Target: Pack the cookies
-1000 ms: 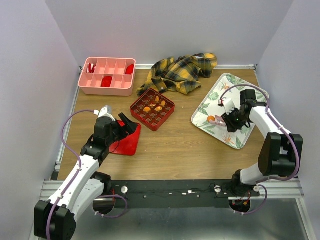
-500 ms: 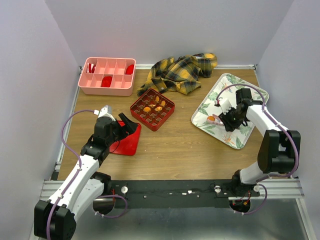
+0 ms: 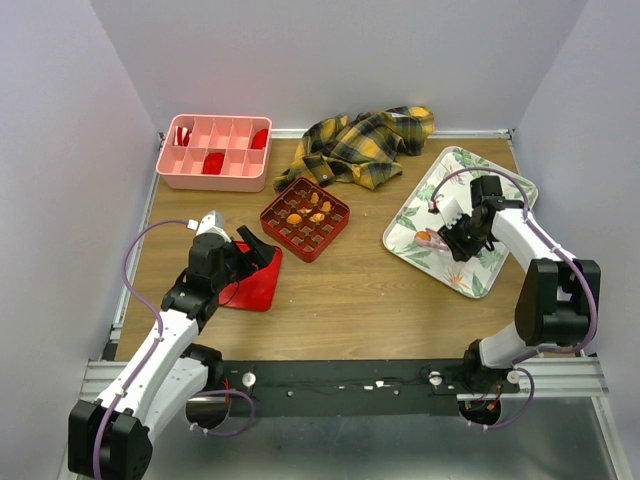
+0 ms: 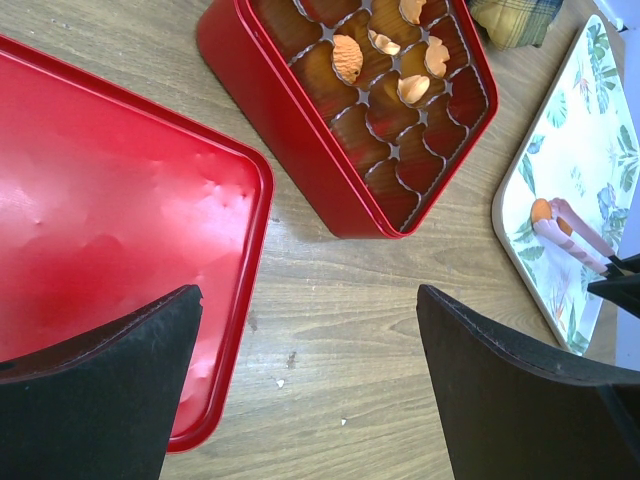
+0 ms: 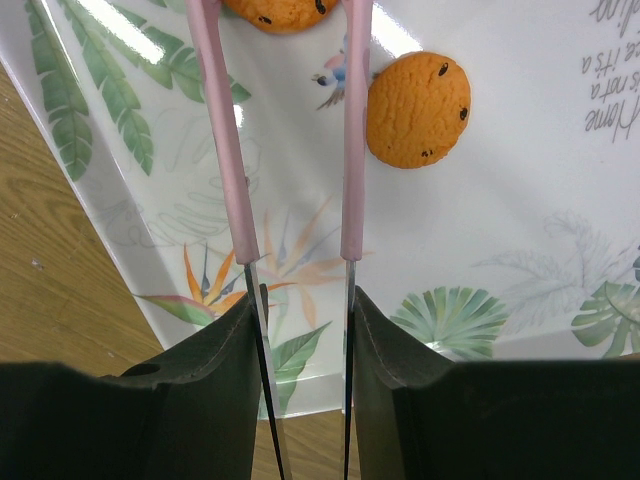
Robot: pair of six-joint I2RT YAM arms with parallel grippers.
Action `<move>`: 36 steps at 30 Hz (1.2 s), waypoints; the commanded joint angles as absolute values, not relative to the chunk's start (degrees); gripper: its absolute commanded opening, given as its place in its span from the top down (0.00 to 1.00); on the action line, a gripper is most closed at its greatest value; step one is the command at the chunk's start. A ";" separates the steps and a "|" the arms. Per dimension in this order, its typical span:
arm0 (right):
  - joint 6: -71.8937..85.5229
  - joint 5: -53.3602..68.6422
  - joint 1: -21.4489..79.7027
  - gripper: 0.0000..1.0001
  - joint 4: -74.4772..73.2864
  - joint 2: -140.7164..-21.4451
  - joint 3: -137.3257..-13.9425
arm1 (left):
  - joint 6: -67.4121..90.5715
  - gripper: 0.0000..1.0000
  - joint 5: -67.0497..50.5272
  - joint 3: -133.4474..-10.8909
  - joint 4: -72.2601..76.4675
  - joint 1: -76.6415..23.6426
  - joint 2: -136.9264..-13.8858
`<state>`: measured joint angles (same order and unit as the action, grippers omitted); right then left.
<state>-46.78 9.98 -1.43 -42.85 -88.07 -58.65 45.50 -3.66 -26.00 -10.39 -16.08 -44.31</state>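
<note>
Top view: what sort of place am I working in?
Probably a robot test cell, not a kitchen: plain walls box in a wooden table, and a metal rail runs along its near edge.

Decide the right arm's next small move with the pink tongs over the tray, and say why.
Probably squeeze the pink tongs slightly tighter, to pinch before lifting. The right gripper holds them, and their arms straddle one cookie on the floral tray. How firmly they press it I cannot tell. A second cookie lies just outside them.
</note>
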 commanded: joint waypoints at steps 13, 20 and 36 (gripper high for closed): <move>-46.85 12.57 -0.27 0.71 -42.63 -85.43 -61.96 | 45.09 0.01 -4.31 -26.45 -10.11 -15.56 -43.86; -46.50 14.06 1.40 0.72 -43.68 -84.90 -63.63 | 45.09 0.01 -4.31 -26.54 -10.02 -15.56 -43.77; -41.58 18.19 21.08 0.72 -44.91 -91.22 -77.51 | 44.82 0.01 -3.96 -27.95 -11.77 -15.56 -43.59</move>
<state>-43.99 15.33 16.16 -44.88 -87.35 -71.66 45.47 -3.66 -26.02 -10.48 -16.08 -44.31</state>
